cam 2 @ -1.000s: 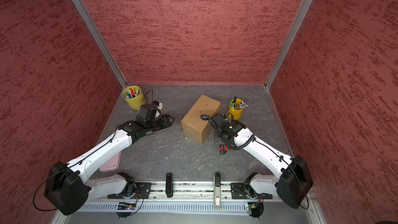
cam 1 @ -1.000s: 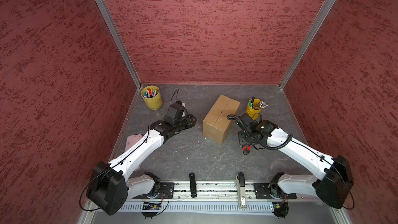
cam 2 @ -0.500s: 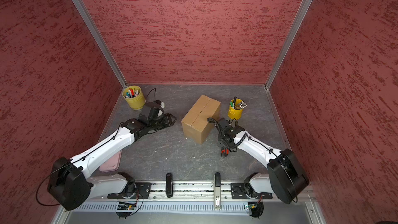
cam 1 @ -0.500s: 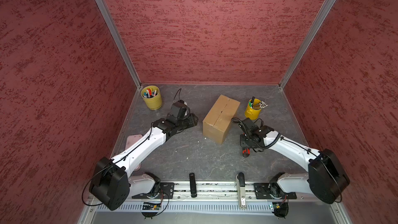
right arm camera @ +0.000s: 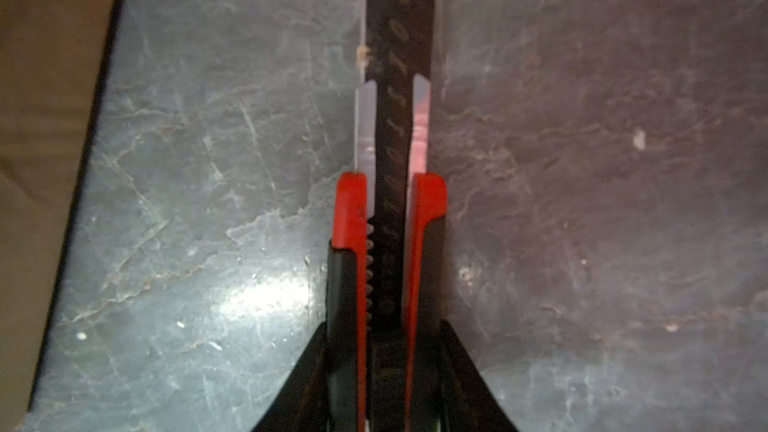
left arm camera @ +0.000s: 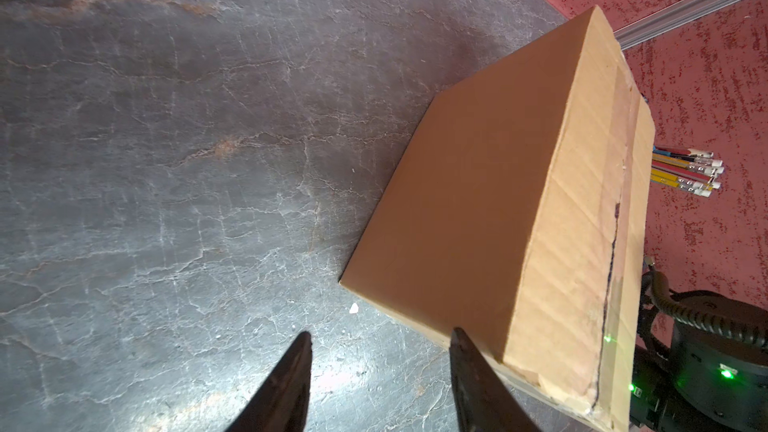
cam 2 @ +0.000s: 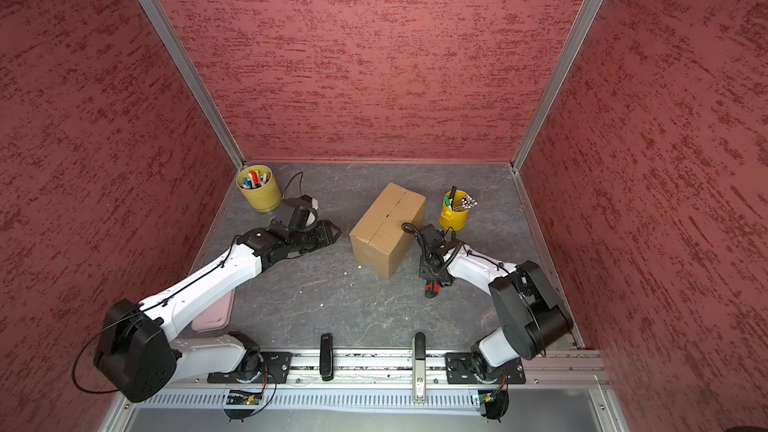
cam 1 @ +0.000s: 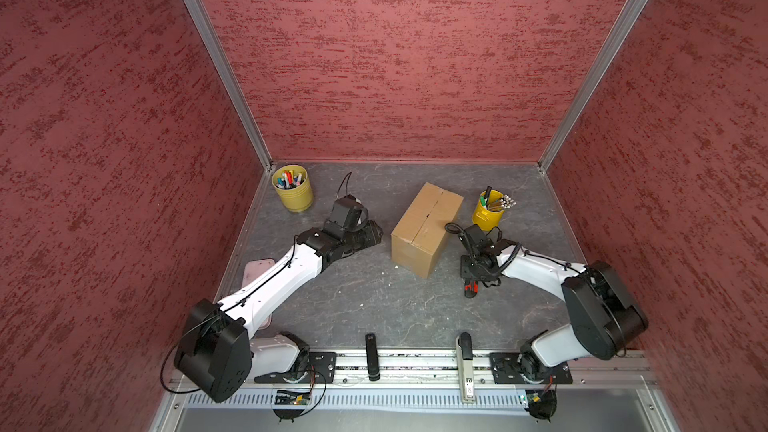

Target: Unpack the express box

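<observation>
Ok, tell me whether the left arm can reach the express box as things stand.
Probably yes. The left fingers stand open and empty, aimed at the express box, with only bare table between. The right fingers, shut on the knife, are beyond its other side.

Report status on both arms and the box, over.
Left jaws open, empty, close beside the box. Right jaws shut on a box cutter, blade out, clear of the box. Box flaps closed. Pencil cup near the box, on the right.

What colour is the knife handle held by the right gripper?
Red and black knife handle, clearest in right wrist view.
</observation>
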Tool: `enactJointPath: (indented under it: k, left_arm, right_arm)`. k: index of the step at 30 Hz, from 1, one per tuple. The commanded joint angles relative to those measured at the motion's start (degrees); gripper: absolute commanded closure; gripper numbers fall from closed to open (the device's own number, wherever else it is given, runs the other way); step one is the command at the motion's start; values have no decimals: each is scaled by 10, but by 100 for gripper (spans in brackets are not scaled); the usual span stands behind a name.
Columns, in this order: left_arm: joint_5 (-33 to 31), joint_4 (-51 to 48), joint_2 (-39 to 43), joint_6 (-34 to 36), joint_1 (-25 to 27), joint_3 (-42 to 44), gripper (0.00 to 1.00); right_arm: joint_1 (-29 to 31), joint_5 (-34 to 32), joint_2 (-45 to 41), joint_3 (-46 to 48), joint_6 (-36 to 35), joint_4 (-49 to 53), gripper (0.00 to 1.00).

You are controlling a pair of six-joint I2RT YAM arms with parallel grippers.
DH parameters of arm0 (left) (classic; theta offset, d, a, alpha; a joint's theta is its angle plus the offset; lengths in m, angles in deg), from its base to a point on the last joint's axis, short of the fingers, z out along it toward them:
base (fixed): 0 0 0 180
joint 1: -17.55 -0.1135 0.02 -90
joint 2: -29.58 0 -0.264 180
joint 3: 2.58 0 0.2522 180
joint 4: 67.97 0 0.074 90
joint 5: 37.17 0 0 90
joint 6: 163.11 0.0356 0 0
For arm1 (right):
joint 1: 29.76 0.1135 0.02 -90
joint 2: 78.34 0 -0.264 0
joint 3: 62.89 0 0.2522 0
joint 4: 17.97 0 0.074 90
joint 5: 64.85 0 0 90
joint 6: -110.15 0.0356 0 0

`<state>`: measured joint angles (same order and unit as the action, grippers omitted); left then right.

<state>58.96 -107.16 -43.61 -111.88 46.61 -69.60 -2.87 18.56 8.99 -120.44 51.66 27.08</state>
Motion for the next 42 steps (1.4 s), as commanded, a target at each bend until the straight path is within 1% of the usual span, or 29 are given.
enactJointPath:
  k: [1,4,7,16,19,22,27,32,35,37,39,42]
  left_arm:
    - [-5,-9,5,-8,3,-6,46]
    - [-5,-12,13,-14,4,-1,46]
    - [-10,-14,17,-18,7,4,46]
    - [-15,-13,20,-28,12,16,46]
    - [-14,-21,28,-31,13,13,46]
    - [-16,-33,45,-38,24,16,46]
    - [-43,-64,72,-60,65,20,46]
    - [-86,-75,91,-92,115,32,46]
    - [-109,-77,89,-106,141,39,46]
    - [-123,-76,83,-116,159,43,46]
    - [-133,-72,72,-124,175,43,46]
    - [-152,-59,52,-131,199,37,46]
  right_arm:
    - [-8,0,22,-3,-4,-15,81]
    - [-11,-3,24,-13,-11,-8,70]
    - [-13,-7,22,-22,-17,2,63]
    - [-19,-13,19,-47,-31,32,49]
    - [-19,-20,2,-63,-32,56,48]
    - [-19,-19,-37,-89,-40,92,47]
    - [-20,-7,-86,-168,-72,166,46]
    - [-20,15,-101,-246,-112,199,46]
    - [-21,9,-105,-299,-137,195,45]
    - [-20,14,-100,-332,-160,173,43]
    - [-20,4,-86,-364,-174,153,41]
    - [-21,-21,-56,-394,-194,114,35]
